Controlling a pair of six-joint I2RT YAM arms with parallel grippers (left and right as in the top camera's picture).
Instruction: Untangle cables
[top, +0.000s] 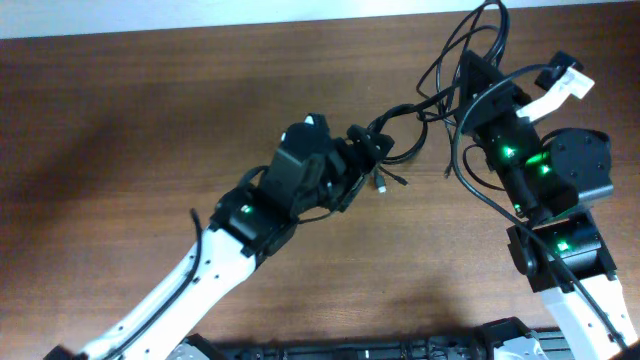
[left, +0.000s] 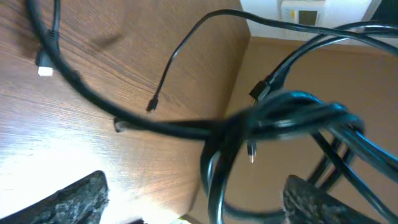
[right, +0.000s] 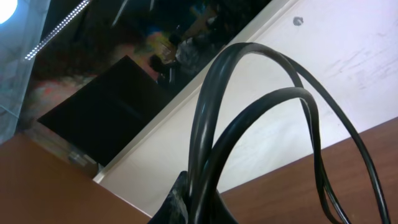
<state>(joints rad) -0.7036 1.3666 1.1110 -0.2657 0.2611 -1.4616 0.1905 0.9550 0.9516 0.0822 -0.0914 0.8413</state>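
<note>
Overhead, thin glossy black cables (top: 432, 100) loop across the far right of the brown wood-grain worktop (top: 150, 110), near its far edge, with bare room to the left. The left gripper (top: 372, 152) sits spread, its rough dark fingers (left: 311, 202) flanking the knot. The right gripper (top: 468, 76) pinches two smooth arcs, seen clearly only in its wrist view.

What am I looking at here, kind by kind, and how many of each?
Robot arms: 2, the left arm and the right arm
Tangles of black cables: 1, single cords too knotted to count
Tables: 1, the wooden table
Total: 4
</note>
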